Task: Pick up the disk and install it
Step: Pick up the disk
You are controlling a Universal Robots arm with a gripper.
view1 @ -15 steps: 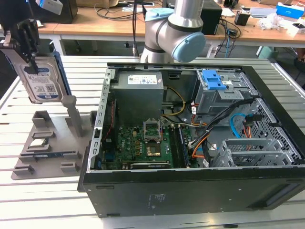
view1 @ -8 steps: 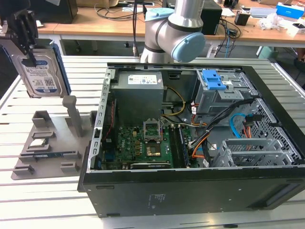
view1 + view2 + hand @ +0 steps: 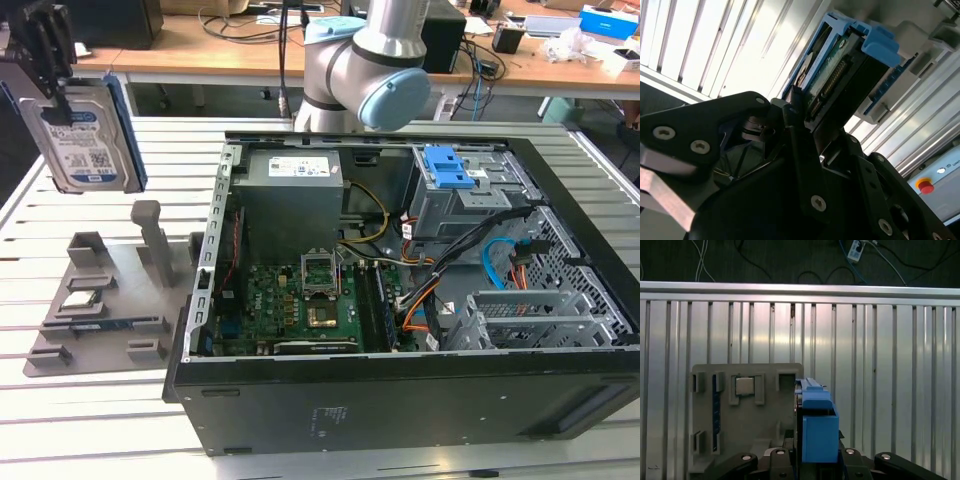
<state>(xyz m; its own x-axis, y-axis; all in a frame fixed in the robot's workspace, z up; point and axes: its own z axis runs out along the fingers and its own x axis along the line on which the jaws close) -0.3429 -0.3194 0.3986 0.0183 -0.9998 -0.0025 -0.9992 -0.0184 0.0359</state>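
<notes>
Disk (image 3: 85, 135) off the tabletop (image 3: 90, 420), in the air. Hangs on edge, label facing the exterior camera, outside the computer case (image 3: 400, 400) and well apart from it, toward the exterior view's left.

Tool (image 3: 52, 90) clamped on the disk's upper end. In the second wrist view the black fingers (image 3: 795, 120) are closed tight on the connector end, with the blue frame sticking out beyond them. Grip looks firm, no visible tilt in the hold.

Grey holder plate (image 3: 110, 290) on the tabletop beside the case, under the disk. Its upright posts stand clear of the disk. A small square chip (image 3: 743, 386) sits in one pocket.

Step judged: carry to the case, pick-up done.

Doing it well, my judgement:
- Grip is at one end, so the load hangs long. Slow, smooth travel, no sharp wrist turns.
- Clear the case's near wall with height to spare.
- Inside the case, loose cables (image 3: 500, 265) lie near the drive cage (image 3: 470, 200). Risk of snagging the blue frame.
- Square the disk to the cage before any push.
</notes>
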